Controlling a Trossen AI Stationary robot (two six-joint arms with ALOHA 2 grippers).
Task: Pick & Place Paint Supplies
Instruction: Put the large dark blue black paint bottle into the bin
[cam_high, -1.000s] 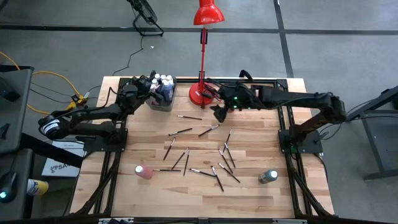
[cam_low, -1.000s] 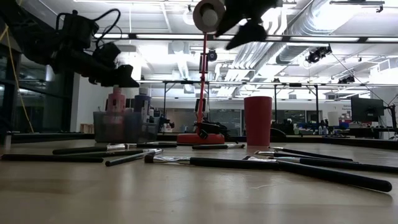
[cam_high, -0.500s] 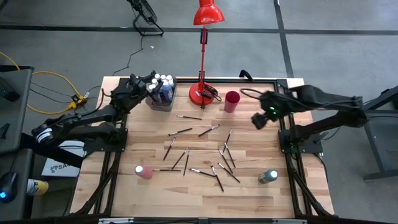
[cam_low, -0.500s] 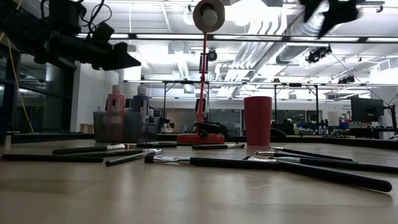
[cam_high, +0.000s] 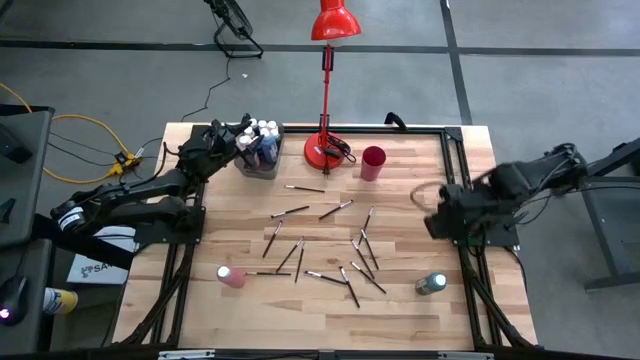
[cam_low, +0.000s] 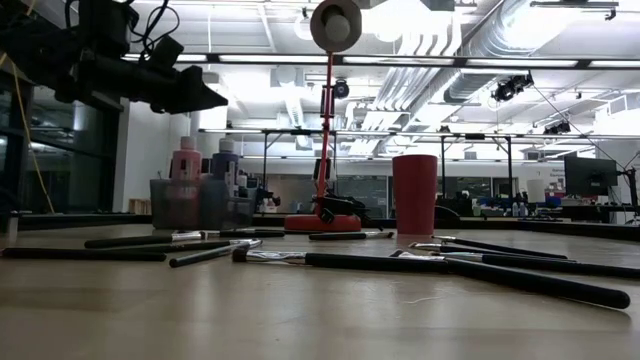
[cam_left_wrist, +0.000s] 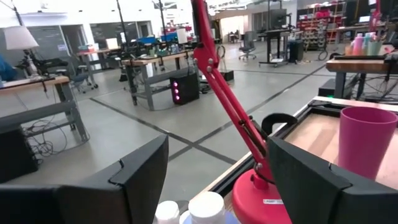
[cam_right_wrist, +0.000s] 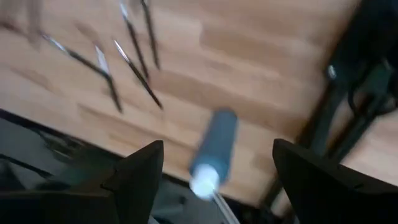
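Left pincer (cam_high: 243, 133) hangs at the counter's (cam_high: 230, 220) far-left corner, by the near edge of the translucent grey bin (cam_high: 256, 166); fingers (cam_left_wrist: 140, 174) spread wide apart, nothing between them. Bin holds several white-capped paint bottles (cam_high: 262, 138) standing upright, a pink and a blue one showing in the low view. Nearer the front, left side, a pink bottle (cam_high: 231, 276) stands upright alone. Red desk lamp (cam_high: 327, 60) stands on its round base (cam_high: 322, 152) just right of the bin, dark red cup (cam_high: 373, 161) upright beside the base, apart from it. Mid-counter: a dozen or so thin dark-handled paintbrushes (cam_high: 290, 211) scattered flat, some crossing, spread from below the lamp down toward the front edge. Right front: a blue bottle (cam_high: 431, 284) standing upright, white cap visible, close to the right frame rail. Right pincer (cam_high: 440, 222) is at the right edge of the counter, above the frame rail, well clear of the brushes; right wrist view shows its fingers (cam_right_wrist: 140, 174) open and empty, looking down on the blue bottle and a few brushes.
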